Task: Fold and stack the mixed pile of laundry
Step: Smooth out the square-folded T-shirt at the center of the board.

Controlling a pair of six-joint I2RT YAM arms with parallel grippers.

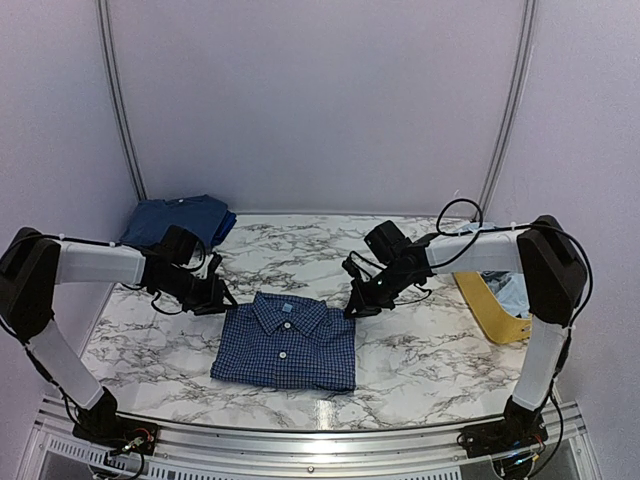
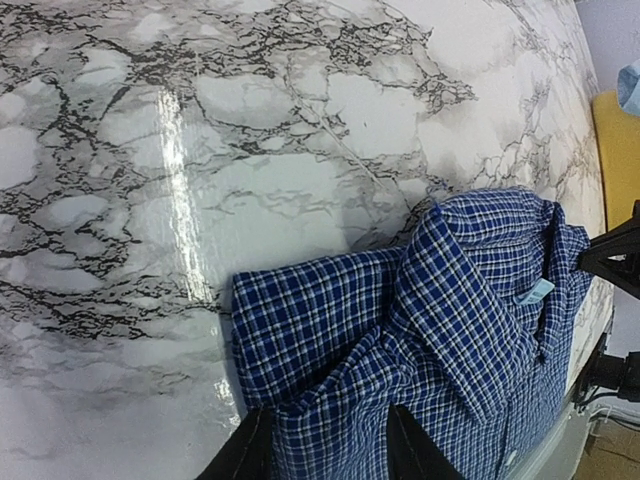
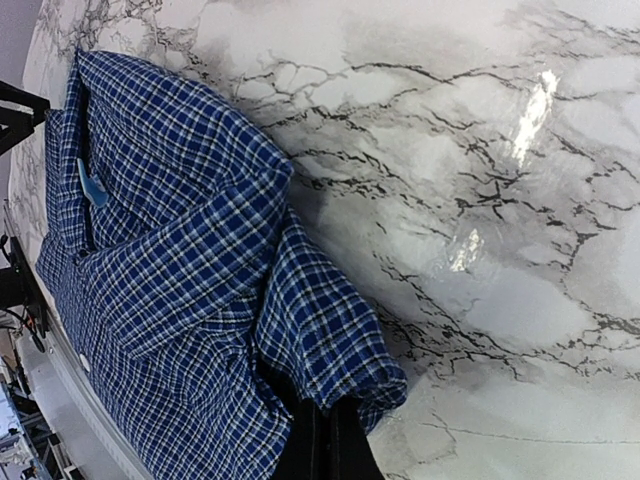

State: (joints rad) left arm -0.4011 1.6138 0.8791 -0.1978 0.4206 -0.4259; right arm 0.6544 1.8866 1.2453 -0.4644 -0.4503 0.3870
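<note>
Marble-veined desk point(image 1: 430, 350), pale lilac walls behind. Left fingers point(image 2: 245, 460) spread apart, straddling one shoulder fold of the navy checked shirt point(image 1: 285, 345); right fingers point(image 3: 345, 450) pressed together, apparently pinching the opposite shoulder fold. Shirt lies folded, collar up, mid-desk between both arms. Light woven cloth, limp; likely to sag and unfold if lifted by one corner, so best held at both shoulder folds. Folded blue garments point(image 1: 180, 218) sit at far left corner; yellow tub point(image 1: 490, 310) at right edge.
</note>
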